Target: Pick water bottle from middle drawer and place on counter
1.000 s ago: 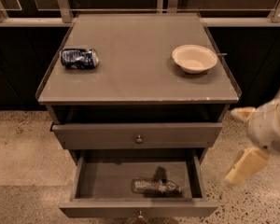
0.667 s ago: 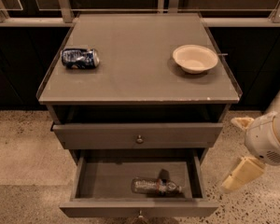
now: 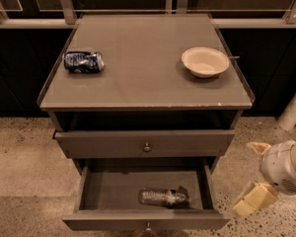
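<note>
The water bottle, small, clear and crinkled with a dark label band, is laid on its side in the middle drawer, near the front wall and a little right of centre. This shallow grey drawer is pulled out. The counter, a flat grey top with thin side rims, is seen above it. The gripper is held right of the drawer, with its fingers spread apart.

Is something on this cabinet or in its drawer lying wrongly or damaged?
The soda can lies on its side on the counter, near the left rim. The water bottle also lies flat in the open middle drawer. The gripper hangs open right of the drawer.
</note>
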